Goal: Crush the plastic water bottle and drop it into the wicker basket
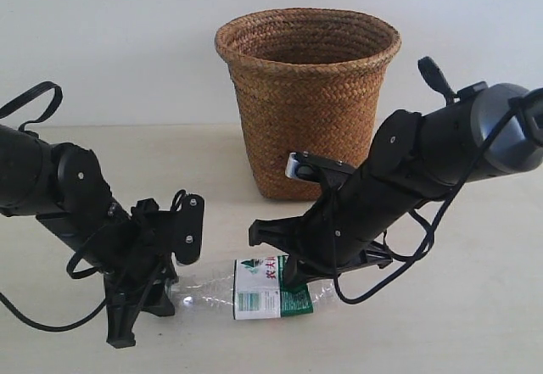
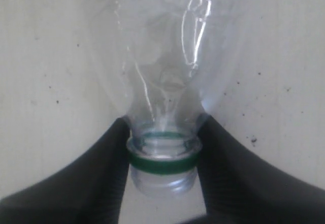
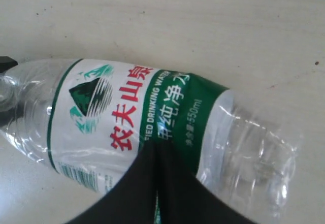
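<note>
The plastic water bottle (image 1: 254, 289) lies on its side on the pale table in front of the wicker basket (image 1: 305, 128). Its neck points left. My left gripper (image 1: 172, 289) is shut on that neck; in the left wrist view its gripper (image 2: 163, 125) has black fingers (image 2: 109, 168) on both sides of the green neck ring. The threaded mouth shows no cap. My right gripper (image 1: 288, 274) is shut, fingers together, and its tips (image 3: 155, 148) press on the white-and-green label of the bottle (image 3: 117, 107). The clear body (image 2: 162, 56) looks creased.
The basket stands upright behind the bottle, close behind the right arm (image 1: 424, 162). The left arm (image 1: 76, 196) reaches in from the left edge. Loose black cables (image 1: 399, 272) hang by both arms. Bare table (image 1: 475, 323) lies to the front right.
</note>
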Robot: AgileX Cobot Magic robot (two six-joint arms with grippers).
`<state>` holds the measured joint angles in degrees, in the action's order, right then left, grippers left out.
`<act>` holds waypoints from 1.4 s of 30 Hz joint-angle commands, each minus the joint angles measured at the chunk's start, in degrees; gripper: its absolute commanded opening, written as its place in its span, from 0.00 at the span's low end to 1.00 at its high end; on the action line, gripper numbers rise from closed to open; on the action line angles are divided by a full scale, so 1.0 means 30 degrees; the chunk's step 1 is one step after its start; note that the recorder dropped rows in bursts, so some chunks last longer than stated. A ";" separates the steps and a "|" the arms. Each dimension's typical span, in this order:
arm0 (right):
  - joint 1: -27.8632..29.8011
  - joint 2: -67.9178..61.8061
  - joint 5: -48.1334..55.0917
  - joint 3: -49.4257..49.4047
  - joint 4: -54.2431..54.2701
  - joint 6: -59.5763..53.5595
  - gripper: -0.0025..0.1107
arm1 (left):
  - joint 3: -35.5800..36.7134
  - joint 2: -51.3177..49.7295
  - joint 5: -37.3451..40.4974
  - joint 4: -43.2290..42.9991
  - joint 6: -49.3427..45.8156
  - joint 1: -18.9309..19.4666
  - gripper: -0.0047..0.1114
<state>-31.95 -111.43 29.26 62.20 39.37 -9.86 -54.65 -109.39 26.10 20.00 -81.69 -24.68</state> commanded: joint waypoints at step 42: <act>-0.0004 0.2492 0.0220 -0.0296 -0.0794 -0.0190 0.02 | -0.0015 -0.0525 0.0226 0.0024 -0.0059 -0.0168 0.08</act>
<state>-31.95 -105.80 30.25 61.62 37.47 -10.43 -55.35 -109.72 25.80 20.33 -81.92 -24.68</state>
